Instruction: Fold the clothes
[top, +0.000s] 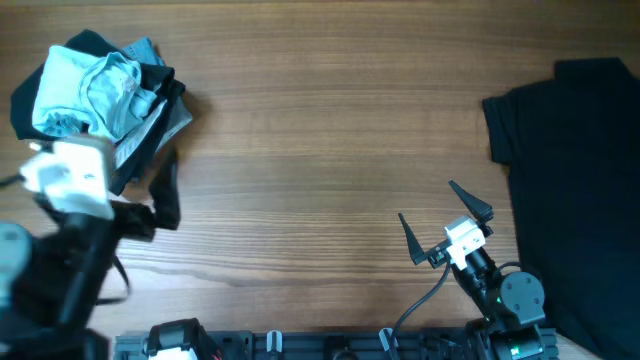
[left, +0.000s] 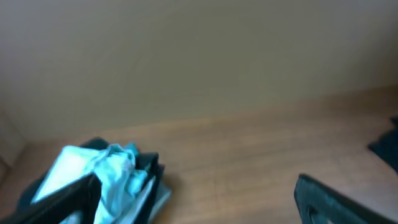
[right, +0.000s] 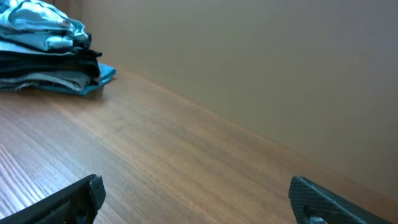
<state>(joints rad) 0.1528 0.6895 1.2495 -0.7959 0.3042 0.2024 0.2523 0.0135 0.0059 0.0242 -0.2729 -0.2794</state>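
Observation:
A bundle of clothes lies at the table's far left, with a crumpled pale blue garment (top: 95, 85) on top of black and grey ones (top: 160, 115). It shows in the left wrist view (left: 115, 171) and far off in the right wrist view (right: 46, 46). A black T-shirt (top: 570, 150) lies spread flat at the right edge. My left gripper (top: 150, 180) is open and empty high above the bundle's near edge, its jaws (left: 199, 205) wide apart. My right gripper (top: 440, 220) is open and empty over bare wood left of the black T-shirt, fingers spread (right: 199, 199).
The wooden table (top: 320, 130) runs between the bundle and the black T-shirt. The arm bases and a mounting rail (top: 330, 345) sit along the front edge. A plain beige wall (right: 249, 62) stands behind the table's far edge.

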